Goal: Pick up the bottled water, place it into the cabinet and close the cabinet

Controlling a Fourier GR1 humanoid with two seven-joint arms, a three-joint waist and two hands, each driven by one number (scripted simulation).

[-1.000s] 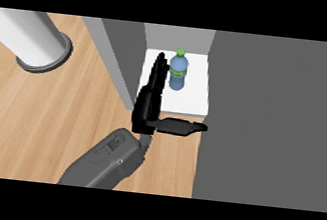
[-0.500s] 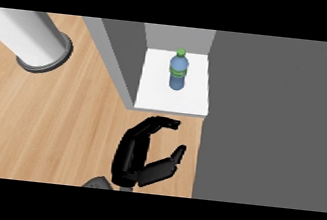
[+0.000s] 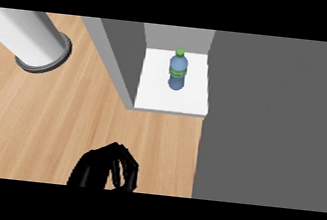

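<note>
Bottle (image 3: 177, 69) stands upright in the cabinet (image 3: 169, 100), long axis vertical, cap (image 3: 180, 51) up; left hand (image 3: 104, 168), well apart, curls empty.

We see a blue plastic water bottle with green cap (image 3: 177, 72) upright on the white cabinet shelf (image 3: 153, 100), midway between its side edges, our black left hand (image 3: 104, 170) curled, empty, at the wooden worktop's (image 3: 47, 115) near edge

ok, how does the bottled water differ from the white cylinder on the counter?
Colour: the bottled water is blue with a green cap and label; the white cylinder has a grey base ring.
Size: the bottled water is far slimmer; the cylinder is cut off by the view's edge.
Place: the bottled water stands on the cabinet's white shelf; the cylinder stands on the wooden counter.
Shared: both are round and untouched.
</note>
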